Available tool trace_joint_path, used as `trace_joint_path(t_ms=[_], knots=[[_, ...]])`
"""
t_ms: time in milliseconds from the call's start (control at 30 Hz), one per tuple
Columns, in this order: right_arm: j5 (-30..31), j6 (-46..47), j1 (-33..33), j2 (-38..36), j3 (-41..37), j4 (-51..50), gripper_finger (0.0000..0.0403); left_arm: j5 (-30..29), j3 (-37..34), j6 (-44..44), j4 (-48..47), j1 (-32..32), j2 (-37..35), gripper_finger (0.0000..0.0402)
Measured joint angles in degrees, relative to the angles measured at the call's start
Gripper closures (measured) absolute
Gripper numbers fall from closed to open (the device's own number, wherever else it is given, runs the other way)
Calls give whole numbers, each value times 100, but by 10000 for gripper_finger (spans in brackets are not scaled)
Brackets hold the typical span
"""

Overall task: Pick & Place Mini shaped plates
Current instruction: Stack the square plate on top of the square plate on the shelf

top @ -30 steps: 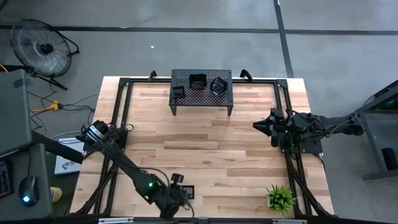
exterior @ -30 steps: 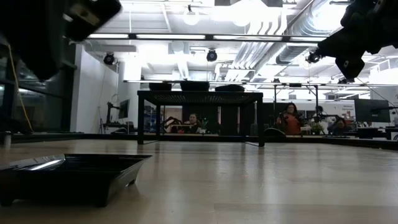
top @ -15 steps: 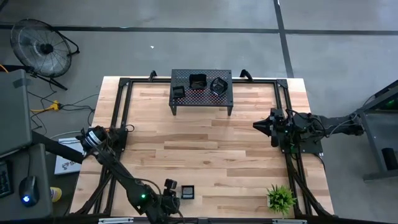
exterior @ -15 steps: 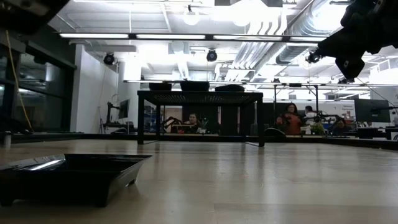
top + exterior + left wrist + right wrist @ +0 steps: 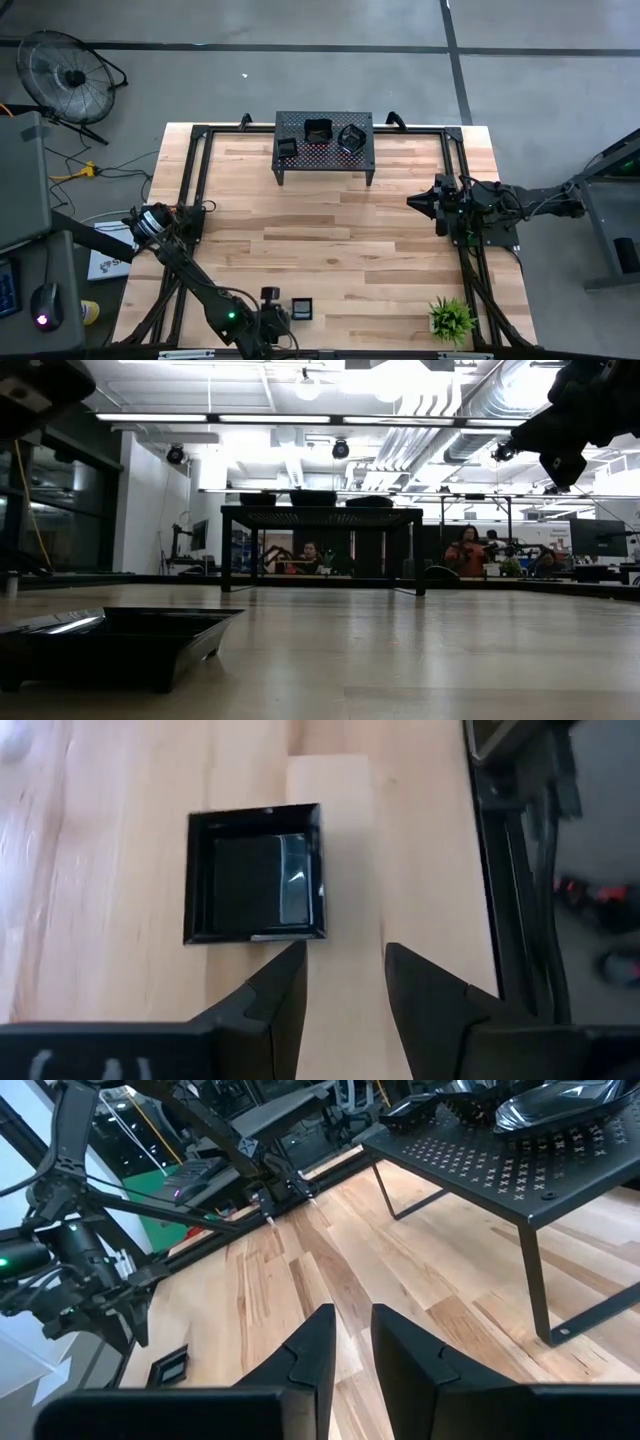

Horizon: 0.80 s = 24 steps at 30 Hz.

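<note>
One square mini plate [image 5: 301, 308] sits flat on the near edge of the wooden surface [image 5: 320, 230], rim up, hollow facing the ceiling, its sides roughly square to the boards, so no real long axis to speak of. In the left wrist view that same plate [image 5: 256, 873] shows its glossy floor and raised rim clearly. Just to its left hovers the left end effector [image 5: 268, 312], fingers spread with nothing between them, the tips [image 5: 290, 982] sitting just short of the plate's nearest rim; my read is it's lining up to straddle that rim for a pick. At the far side, the perforated stand [image 5: 324, 143] carries three more plates [image 5: 319, 129], likely the source or the drop-off, hard to call which. From table height the near plate [image 5: 110, 645] looms large at the left. The right end effector [image 5: 416, 202] waits well apart over the right side, fingers slightly parted and empty [image 5: 345, 1345], pointing across the open table toward the left arm's side.
</note>
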Motion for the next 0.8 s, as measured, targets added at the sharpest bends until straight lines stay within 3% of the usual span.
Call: trace_joint_path(t_ms=[200, 433, 633, 800], knots=[[4, 0, 0, 0, 0, 0, 341, 129, 0, 1270, -15, -3, 0, 268], [8, 0, -2, 0, 0, 0, 342, 153, -2, -1011, -794, 54, -32, 268], [8, 0, -2, 0, 0, 0, 341, 87, -117, -1157, -864, 52, -337, 268], [6, 0, -1, 0, 0, 0, 339, -23, -960, -1315, -363, 38, -951, 268]])
